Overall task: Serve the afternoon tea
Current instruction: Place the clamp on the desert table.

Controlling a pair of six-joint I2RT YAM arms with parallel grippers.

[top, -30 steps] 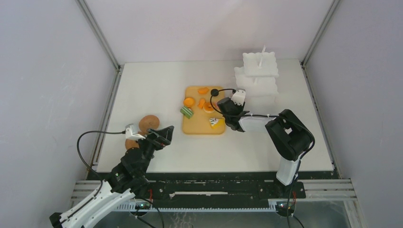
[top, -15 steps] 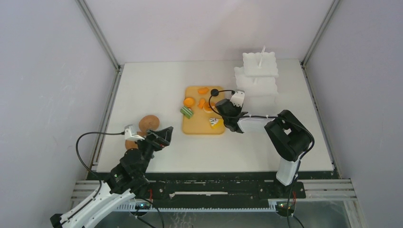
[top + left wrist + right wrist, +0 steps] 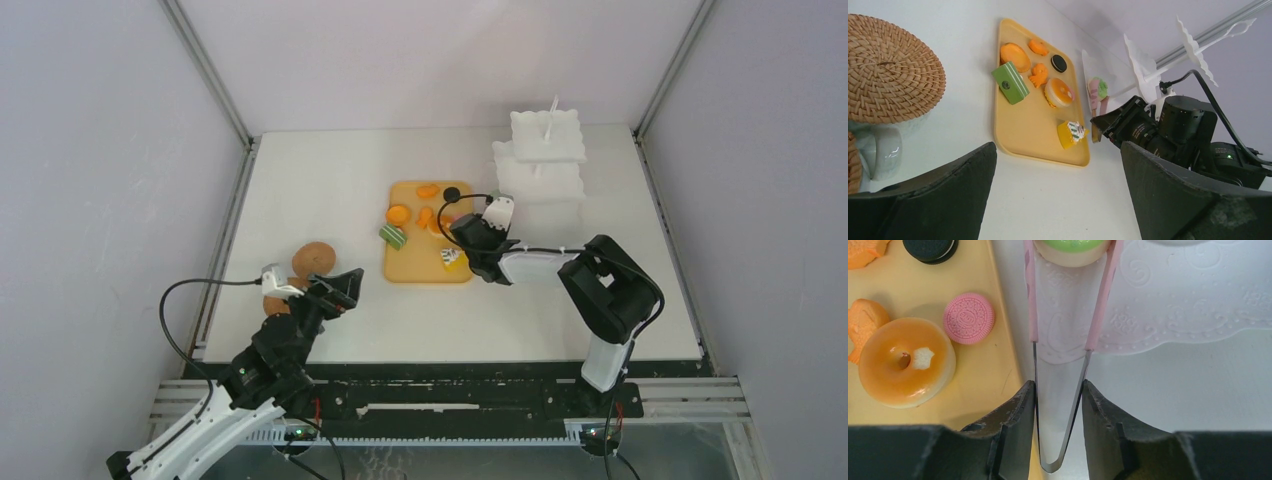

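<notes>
My right gripper (image 3: 1058, 405) is shut on the thin pink tongs (image 3: 1032, 315), which pinch a green-topped donut (image 3: 1073, 247) at their tips, over the edge of the white stand's bottom plate (image 3: 1173, 295). On the yellow tray (image 3: 973, 385) lie a pink round (image 3: 969, 318), an orange glazed donut (image 3: 905, 360) and a black round (image 3: 930, 247). The left wrist view shows a green bar (image 3: 1010, 82), an orange tart (image 3: 1015, 55) and a yellow wedge (image 3: 1070, 134). My left gripper (image 3: 1058, 200) is open and empty near a woven coaster (image 3: 888, 70) and a mug (image 3: 883, 150).
The white tiered stand (image 3: 545, 160) rises at the back right, just behind the right gripper (image 3: 470, 232). The tray (image 3: 420, 268) lies mid-table. A second coaster (image 3: 275, 303) lies by the left gripper (image 3: 345, 285), near the table's left edge.
My right gripper has moved a little to the left with the tongs, closer to the tray's right edge. The left arm has barely moved.
</notes>
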